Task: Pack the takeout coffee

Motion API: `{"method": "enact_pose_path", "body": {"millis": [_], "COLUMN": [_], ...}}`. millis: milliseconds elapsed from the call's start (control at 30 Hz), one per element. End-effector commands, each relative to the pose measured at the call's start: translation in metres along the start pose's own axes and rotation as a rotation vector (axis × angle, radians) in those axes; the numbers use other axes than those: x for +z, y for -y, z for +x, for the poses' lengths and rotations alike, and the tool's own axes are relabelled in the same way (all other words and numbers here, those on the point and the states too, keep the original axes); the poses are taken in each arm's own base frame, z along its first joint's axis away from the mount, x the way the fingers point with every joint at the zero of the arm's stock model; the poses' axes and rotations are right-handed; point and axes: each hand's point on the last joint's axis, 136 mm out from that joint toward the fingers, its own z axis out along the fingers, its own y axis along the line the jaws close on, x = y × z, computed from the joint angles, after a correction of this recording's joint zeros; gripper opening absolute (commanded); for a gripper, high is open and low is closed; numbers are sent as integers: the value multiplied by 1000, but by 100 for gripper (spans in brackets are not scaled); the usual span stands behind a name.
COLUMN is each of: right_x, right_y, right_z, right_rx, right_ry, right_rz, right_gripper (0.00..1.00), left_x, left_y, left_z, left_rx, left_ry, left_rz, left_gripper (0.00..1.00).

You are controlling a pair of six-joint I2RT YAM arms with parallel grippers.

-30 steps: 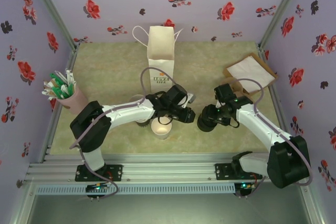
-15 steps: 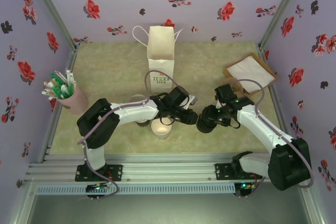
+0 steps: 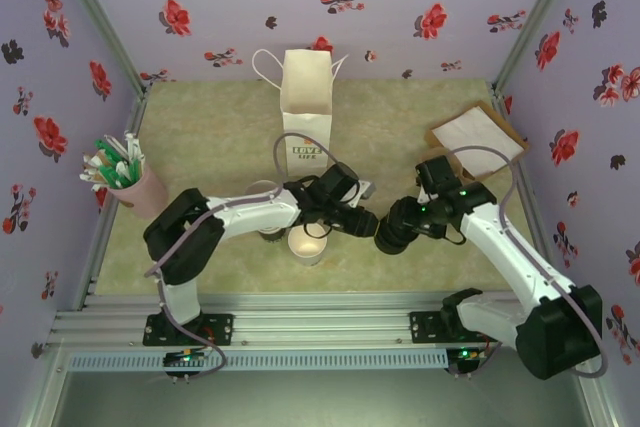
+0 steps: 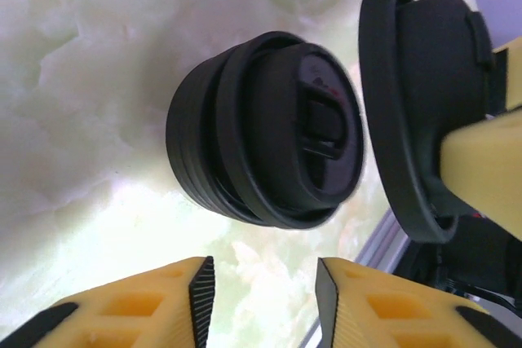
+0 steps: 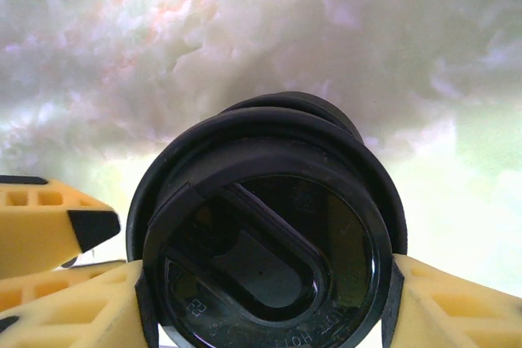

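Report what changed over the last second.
The left pincer edged right and now stands open, facing the lid stack. The right arm's wrist shifted slightly right, while the right pincer stayed shut on one black lid. The white bag and the open cup stayed put.

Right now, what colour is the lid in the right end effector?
Black lid, clearest in the right wrist view.

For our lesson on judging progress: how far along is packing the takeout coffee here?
Done: one black lid is apart from the lid stack. In hand: the right gripper clamps that lid; the left gripper stands open. Left: the cup stands lidless, outside the paper bag.
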Motion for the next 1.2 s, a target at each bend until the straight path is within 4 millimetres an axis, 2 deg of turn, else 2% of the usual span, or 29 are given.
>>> {"method": "enact_pose_path", "body": {"millis": [0,100,233,333,433,600,733,933,1167], "right_x": [-21,-32,-46,-51,-53,-53,-48,-32,-15], "right_y": [5,-1,-15,-30,-46,-77,-107,-150,-184], "right_z": [-1,-1,-2,-2,-1,4,12,31,53], "right_rx": [-16,-27,-60,-100,-149,-239,-319,-448,-567], "right_ry": [26,43,69,77,78,72,58,12,-36], "right_rz": [32,10,-18,-37,-38,-50,-60,-49,-7], "right_gripper": [63,64,63,63,63,63,63,63,63], "left_x": [-45,-73,-118,-150,-179,-228,-259,-292,-313], "left_y": [28,40,53,55,48,30,7,-20,-33], "left_z": [-23,-30,-36,-37,-35,-32,-25,-14,-5], "left_rx": [54,80,121,151,146,117,78,27,-5], "left_ry": [104,159,239,297,336,409,450,504,546], "left_rz": [29,26,1,-45,-80,-123,-177,-245,-281], "left_gripper": [46,55,73,86,98,99,99,99,100]}}
